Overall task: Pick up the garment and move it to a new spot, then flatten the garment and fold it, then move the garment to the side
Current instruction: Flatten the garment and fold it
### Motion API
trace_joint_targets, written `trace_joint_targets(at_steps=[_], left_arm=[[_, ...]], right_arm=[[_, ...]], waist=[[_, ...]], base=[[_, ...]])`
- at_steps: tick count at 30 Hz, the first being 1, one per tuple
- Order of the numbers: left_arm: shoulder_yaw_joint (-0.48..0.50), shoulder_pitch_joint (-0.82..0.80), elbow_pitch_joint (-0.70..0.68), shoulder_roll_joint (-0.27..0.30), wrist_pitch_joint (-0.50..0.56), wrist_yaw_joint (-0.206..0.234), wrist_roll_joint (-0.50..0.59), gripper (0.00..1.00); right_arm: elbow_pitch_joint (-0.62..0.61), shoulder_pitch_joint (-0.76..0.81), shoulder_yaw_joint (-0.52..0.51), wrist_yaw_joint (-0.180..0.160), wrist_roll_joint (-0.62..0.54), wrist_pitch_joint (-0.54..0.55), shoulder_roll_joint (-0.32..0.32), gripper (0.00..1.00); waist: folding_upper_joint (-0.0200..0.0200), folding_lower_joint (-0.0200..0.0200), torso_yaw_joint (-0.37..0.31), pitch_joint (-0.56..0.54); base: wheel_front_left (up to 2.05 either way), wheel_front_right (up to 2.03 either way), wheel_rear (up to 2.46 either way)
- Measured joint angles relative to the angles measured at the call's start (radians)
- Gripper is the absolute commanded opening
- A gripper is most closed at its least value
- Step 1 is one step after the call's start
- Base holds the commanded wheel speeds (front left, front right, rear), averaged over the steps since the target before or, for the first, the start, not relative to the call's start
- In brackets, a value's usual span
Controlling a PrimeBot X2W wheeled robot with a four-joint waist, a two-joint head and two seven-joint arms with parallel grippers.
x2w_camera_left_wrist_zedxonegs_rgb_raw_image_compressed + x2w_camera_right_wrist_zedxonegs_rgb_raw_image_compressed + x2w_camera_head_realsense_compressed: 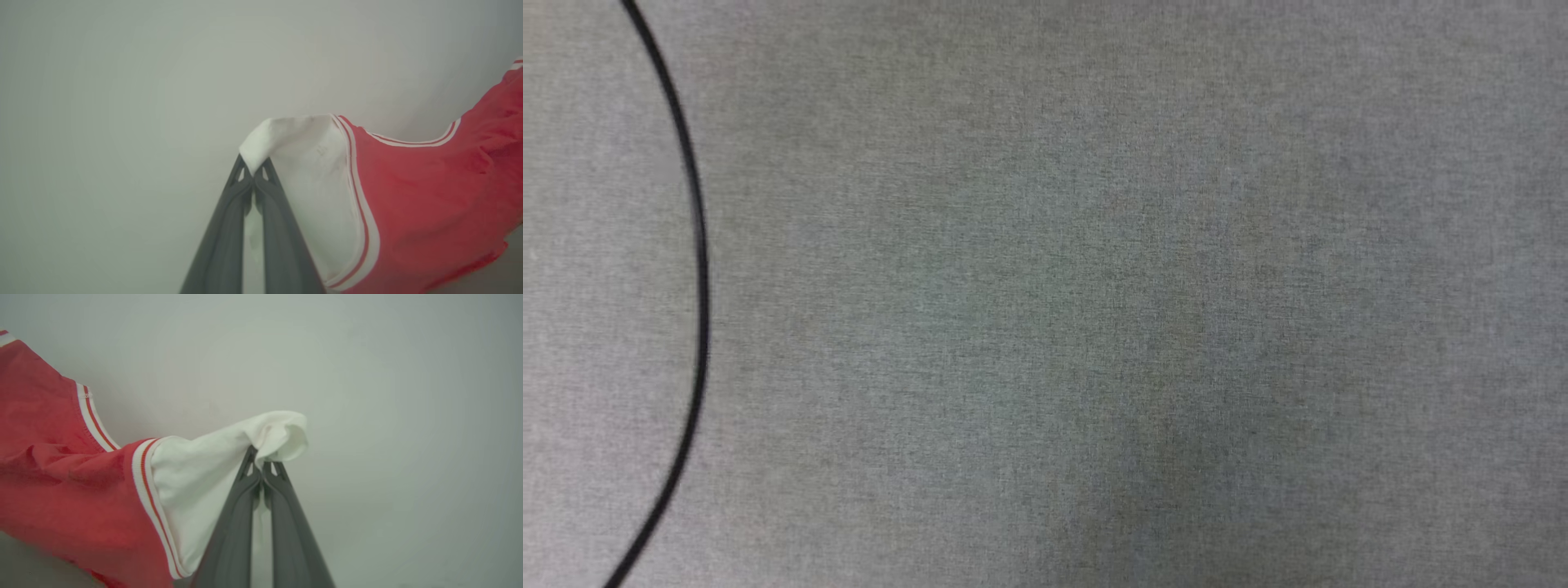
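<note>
**Operator:** What am I looking at, biggest thing first?

**Spotter:** The grey tabletop [1094,286] lies under your head camera. The garment [429,196] hangs strung between your two arms against a pale, blank background, its red body sagging in the middle. I can't tell whether the hem touches anything.

**Operator:** And my hold on it?

**Spotter:** Your left gripper [254,175] is pinched tight on the edge of one white sleeve [310,163]. Your right gripper [261,473] is clamped the same way on the other sleeve [204,469]. On each side only a small fold of cloth sits between the fingertips.

**Operator:** So what can go wrong?

**Spotter:** Mainly a slip, I'd say. The whole weight of the red body pulls on those two thin pinches, so if you spread your arms too far or swing fast, one sleeve could slide out and the shirt would drop in a heap. If you lower one arm ahead of the other, the body will likely land twisted or bunched, and you'd have more flattening to do. Pulling hard could also stretch the soft sleeves at the striped trim [363,220].

**Operator:** Anything smaller?

**Spotter:** A thin black cable [698,269] curves across the left of the tabletop. Lay the shirt over it and you'd probably get a ridge under the cloth, or a snag when you drag it aside.
</note>
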Motion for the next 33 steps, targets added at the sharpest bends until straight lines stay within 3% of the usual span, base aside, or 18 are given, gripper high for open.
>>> trace_joint_targets(at_steps=[12, 15, 27, 33], left_arm=[[-0.007, 0.316, -0.072, 0.018, -0.048, 0.006, -0.020, 0.00], [0.013, 0.434, -0.135, 0.040, -0.048, 0.026, -0.034, 0.00], [0.134, 1.027, -0.474, 0.132, -0.049, 0.178, -0.073, 0.00], [0.140, 1.252, -0.560, 0.160, -0.050, 0.213, -0.102, 0.00]], right_arm=[[-0.045, 0.332, 0.123, 0.000, 0.133, -0.118, -0.065, 0.00], [-0.071, 0.432, 0.129, 0.000, 0.167, -0.142, -0.068, 0.00], [-0.161, 0.859, 0.123, 0.000, 0.216, -0.219, -0.057, 0.00], [-0.220, 1.082, 0.082, 0.000, 0.217, -0.216, -0.060, 0.00]], waist=[[0.0000, -0.0001, 0.016, -0.096], [0.0000, -0.0002, 0.012, -0.131], [0.0001, -0.0004, -0.008, -0.293], [0.0001, -0.0005, -0.012, -0.361]], base=[[0.00, 0.00, 0.00], [0.00, 0.00, 0.00], [0.00, 0.00, 0.00], [0.00, 0.00, 0.00]])
